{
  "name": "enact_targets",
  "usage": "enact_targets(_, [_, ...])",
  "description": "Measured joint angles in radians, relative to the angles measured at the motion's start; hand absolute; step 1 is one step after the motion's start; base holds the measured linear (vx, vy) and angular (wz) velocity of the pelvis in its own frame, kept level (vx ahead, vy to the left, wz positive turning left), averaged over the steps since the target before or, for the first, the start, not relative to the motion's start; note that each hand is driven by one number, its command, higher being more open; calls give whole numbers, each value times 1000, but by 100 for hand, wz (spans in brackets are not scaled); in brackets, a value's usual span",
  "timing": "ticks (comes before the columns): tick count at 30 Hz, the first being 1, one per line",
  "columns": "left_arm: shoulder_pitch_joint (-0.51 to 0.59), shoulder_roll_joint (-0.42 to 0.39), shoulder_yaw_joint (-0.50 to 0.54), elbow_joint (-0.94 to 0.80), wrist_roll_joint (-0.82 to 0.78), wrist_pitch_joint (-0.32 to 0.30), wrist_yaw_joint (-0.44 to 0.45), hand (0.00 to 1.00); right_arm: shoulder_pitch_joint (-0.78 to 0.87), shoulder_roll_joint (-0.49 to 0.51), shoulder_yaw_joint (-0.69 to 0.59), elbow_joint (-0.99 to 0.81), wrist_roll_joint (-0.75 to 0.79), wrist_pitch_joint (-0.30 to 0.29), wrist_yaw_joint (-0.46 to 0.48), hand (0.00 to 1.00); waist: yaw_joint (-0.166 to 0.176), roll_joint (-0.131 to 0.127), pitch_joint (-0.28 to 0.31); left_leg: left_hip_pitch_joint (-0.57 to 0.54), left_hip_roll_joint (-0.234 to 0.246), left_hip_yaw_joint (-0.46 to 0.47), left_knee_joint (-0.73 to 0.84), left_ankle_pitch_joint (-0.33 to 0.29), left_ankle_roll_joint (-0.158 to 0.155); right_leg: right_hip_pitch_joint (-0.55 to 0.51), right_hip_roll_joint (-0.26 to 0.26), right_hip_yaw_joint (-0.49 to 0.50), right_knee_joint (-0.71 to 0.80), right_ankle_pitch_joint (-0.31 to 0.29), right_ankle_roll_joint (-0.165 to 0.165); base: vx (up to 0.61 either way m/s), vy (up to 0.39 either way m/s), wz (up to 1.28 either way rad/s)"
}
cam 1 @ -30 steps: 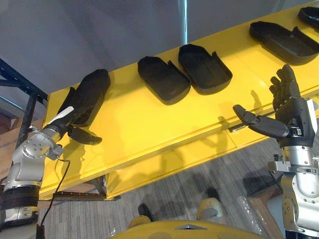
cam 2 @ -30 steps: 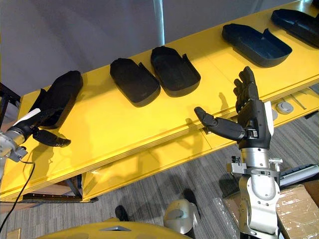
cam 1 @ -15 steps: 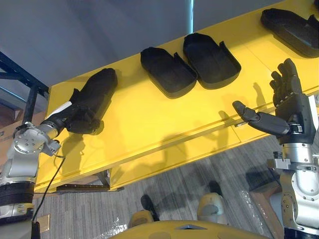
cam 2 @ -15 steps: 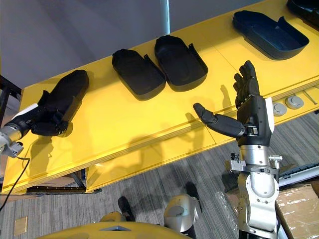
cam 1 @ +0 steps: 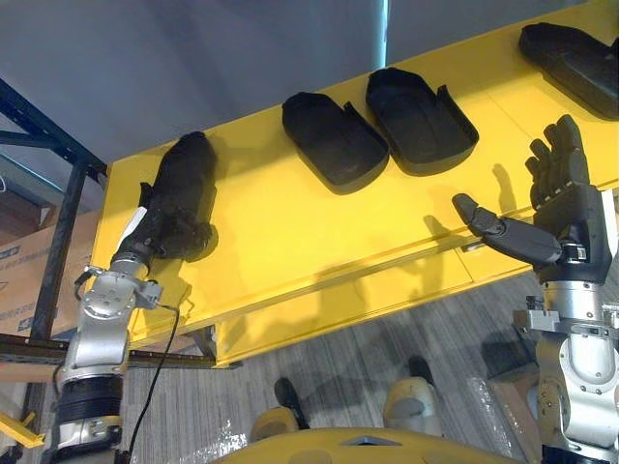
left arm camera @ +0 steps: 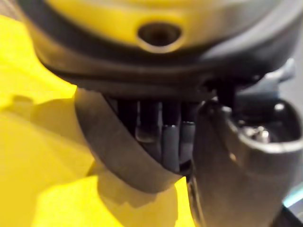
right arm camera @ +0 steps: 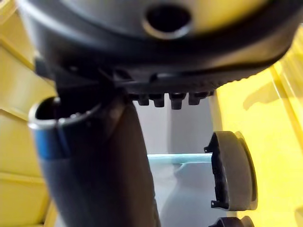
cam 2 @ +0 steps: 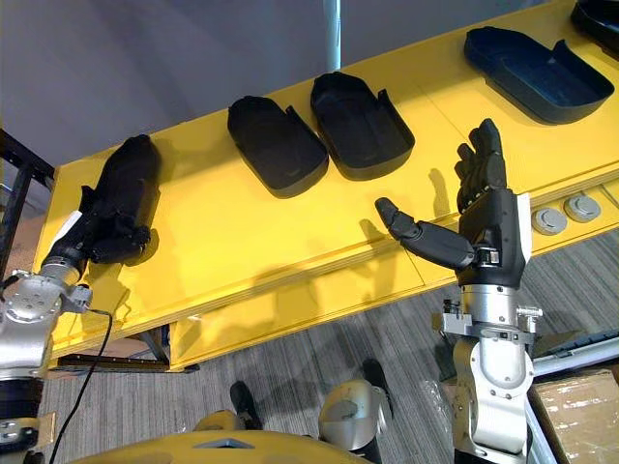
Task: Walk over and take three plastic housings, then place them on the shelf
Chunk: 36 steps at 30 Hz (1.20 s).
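Several black plastic housings lie on the yellow table [cam 1: 290,232]. The leftmost housing [cam 1: 186,184] sits near the table's left end, and my left hand [cam 1: 160,230] is shut on its near end. In the left wrist view my fingers [left arm camera: 161,137] curl over the housing's rim [left arm camera: 118,151], with the thumb [left arm camera: 236,165] on the other side. Two more housings [cam 1: 334,140] [cam 1: 421,121] lie side by side at the table's middle, and another [cam 1: 571,58] at the far right. My right hand [cam 1: 561,213] stands open above the table's front edge, holding nothing.
A dark shelf frame [cam 1: 48,155] stands left of the table, with a cardboard box [cam 1: 19,280] behind it. Two round metal discs [cam 2: 549,220] lie on a lower ledge at the right. Another box [cam 2: 580,406] sits on the floor at lower right.
My left hand has gone from open beside the leftmost housing to curled round its near end. The camera has shifted. The right hand has kept its pose.
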Motion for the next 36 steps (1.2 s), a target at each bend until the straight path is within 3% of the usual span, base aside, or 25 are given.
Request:
enact_targets(7, [-2, -100, -46, -24, 3, 38, 241, 0, 2, 53, 48, 0, 0, 0, -43, 100, -18, -15, 5, 4, 1, -6, -3, -3, -3, 12, 0, -8, -11, -1, 2, -32, -17, 3])
enact_targets(16, [-49, -91, -72, -32, 4, 98, 277, 0, 1, 54, 85, 0, 0, 0, -64, 100, -19, -48, 6, 9, 2, -6, -3, -2, -4, 13, 0, -7, -12, 3, -1, 1, -2, 0])
enact_targets(17, [-51, -82, -77, -32, 4, 99, 277, 100, 2, 54, 85, 0, 0, 0, -64, 100, -20, -51, 7, 11, 2, -5, -3, -2, -5, 13, 0, -5, -12, 3, -1, 9, -19, -4])
enact_targets(24, [-62, -71, -78, -32, 4, 127, 275, 100, 3, 55, 105, 0, 0, 0, -66, 100, -21, -74, 5, 28, 1, 9, -2, -1, -3, 21, 0, 6, -12, 7, 7, 1, -14, -5])
enact_targets(36, [-63, -71, -79, -56, -5, 143, 269, 100, 4, 95, 121, -2, -2, 0, -86, 100, -19, -77, 4, 28, 1, 7, -3, -4, 3, 31, 0, 4, -13, 7, 8, 0, 0, 0])
